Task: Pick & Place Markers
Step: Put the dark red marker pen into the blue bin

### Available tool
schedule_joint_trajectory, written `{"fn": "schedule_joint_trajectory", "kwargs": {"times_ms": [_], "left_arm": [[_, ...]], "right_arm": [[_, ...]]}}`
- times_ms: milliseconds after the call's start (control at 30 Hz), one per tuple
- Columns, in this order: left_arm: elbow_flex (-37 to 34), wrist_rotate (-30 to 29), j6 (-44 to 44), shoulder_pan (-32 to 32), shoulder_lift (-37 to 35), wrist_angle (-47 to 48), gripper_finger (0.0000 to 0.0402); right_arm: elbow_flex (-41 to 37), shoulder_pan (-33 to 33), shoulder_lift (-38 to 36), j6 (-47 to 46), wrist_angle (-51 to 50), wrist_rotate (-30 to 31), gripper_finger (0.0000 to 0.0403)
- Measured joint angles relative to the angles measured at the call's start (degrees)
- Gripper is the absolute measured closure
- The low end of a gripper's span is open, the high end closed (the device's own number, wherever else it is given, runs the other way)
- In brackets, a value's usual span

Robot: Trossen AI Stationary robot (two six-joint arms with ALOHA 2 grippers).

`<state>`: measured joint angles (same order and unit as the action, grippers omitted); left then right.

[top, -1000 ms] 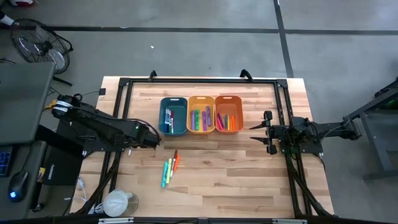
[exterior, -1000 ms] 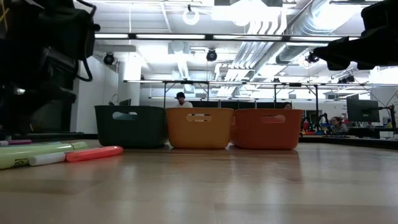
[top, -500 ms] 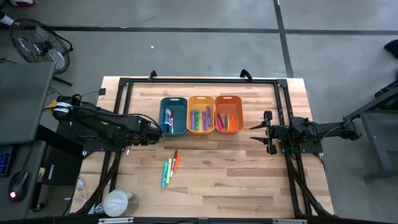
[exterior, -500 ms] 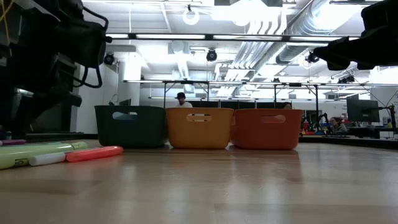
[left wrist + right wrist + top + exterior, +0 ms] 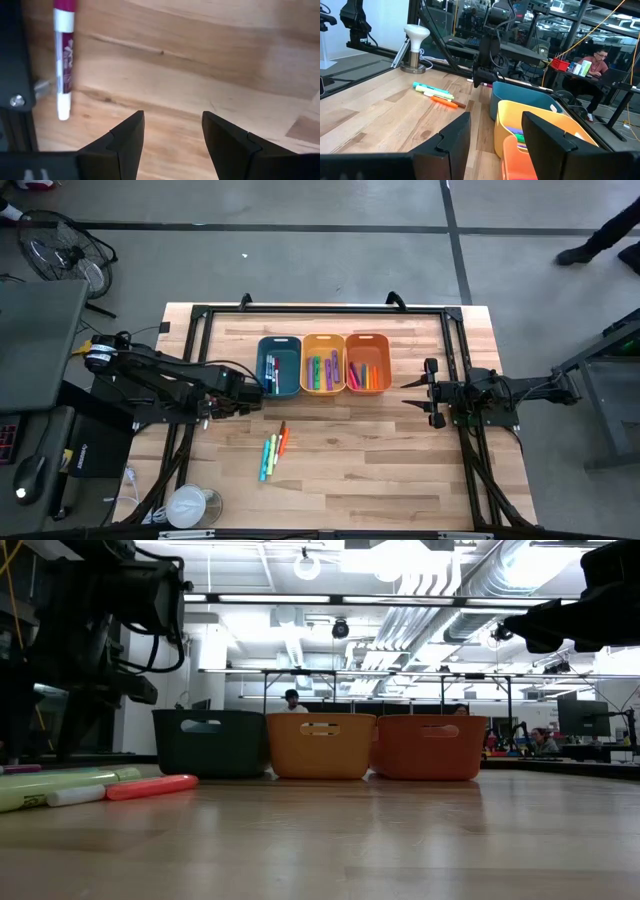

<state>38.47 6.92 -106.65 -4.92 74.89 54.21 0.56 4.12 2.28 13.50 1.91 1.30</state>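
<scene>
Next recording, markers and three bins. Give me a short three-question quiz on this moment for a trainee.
1. Multiple choice: which bin does the left gripper sit nearest? A) teal bin B) yellow-orange bin C) orange bin
2. True or false: the right gripper holds a marker.
3. Short answer: where do the loose markers lie relative to the bins?

Key
1. A.
2. False; its jaws stand open and empty, off to the side of the orange bin.
3. On the bare table, on the near side of the teal bin, apart from it.
</scene>
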Motion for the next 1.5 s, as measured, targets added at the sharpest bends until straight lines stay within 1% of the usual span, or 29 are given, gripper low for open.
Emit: {"fn": "schedule_joint_trajectory", "kwargs": {"times_ms": [100,167,267,367,500,600,733,833,900,1000,1100,1233,1433,1500], "left_arm": [[1.79,-0.35,-1.23,-0.45,0.00,1.31,0.0207],[3.28,-1.10,-1.80,-0.45,0.22,3.82,0.0207],[7.06,-1.50,-1.70,-0.31,3.11,8.51,0.0207],[11.55,-1.49,-1.68,-0.34,5.72,15.90,0.0207],[15.62,-1.11,-3.16,-0.32,9.77,20.54,0.0207],[16.79,-0.38,-3.32,0.49,12.34,20.30,0.0207],[17.10,3.87,-4.20,2.44,16.88,19.78,0.0207],[17.13,8.74,-5.14,4.33,19.39,14.61,0.0207],[17.12,9.87,-5.37,4.69,20.34,10.38,0.0207],[17.13,7.92,-5.31,4.48,20.65,3.45,0.0207],[17.14,5.14,-4.62,4.54,20.57,1.75,0.0207],[17.12,3.10,-1.67,4.54,19.49,2.48,0.0207],[17.12,2.79,1.82,3.70,17.11,5.83,0.0207],[17.08,2.81,1.85,3.11,16.16,8.40,0.0207]], "right_arm": [[0.00,0.00,0.00,0.00,0.00,0.00,0.0236],[0.00,0.02,0.00,0.01,0.00,-0.02,0.0236],[0.00,0.02,0.00,0.01,0.00,-0.02,0.0236],[0.00,0.00,0.00,0.02,0.00,-0.01,0.0236],[0.00,0.00,-0.02,0.00,0.02,0.00,0.0236],[0.00,0.00,0.00,0.02,0.00,0.00,0.0236],[0.00,0.00,-0.02,0.00,0.01,-0.02,0.0236],[0.00,0.02,-0.02,0.00,0.02,-0.02,0.0236],[0.00,0.00,-0.02,0.02,0.00,0.03,0.0236],[0.00,0.00,-0.02,0.01,0.01,0.03,0.0236],[0.00,0.00,-0.02,0.01,0.02,0.00,0.0236],[0.00,0.00,-0.02,0.02,0.01,0.00,0.0236],[0.00,0.00,-0.02,0.02,0.02,0.00,0.0236],[0.00,0.02,-0.02,0.02,0.00,0.00,0.0236]]}}
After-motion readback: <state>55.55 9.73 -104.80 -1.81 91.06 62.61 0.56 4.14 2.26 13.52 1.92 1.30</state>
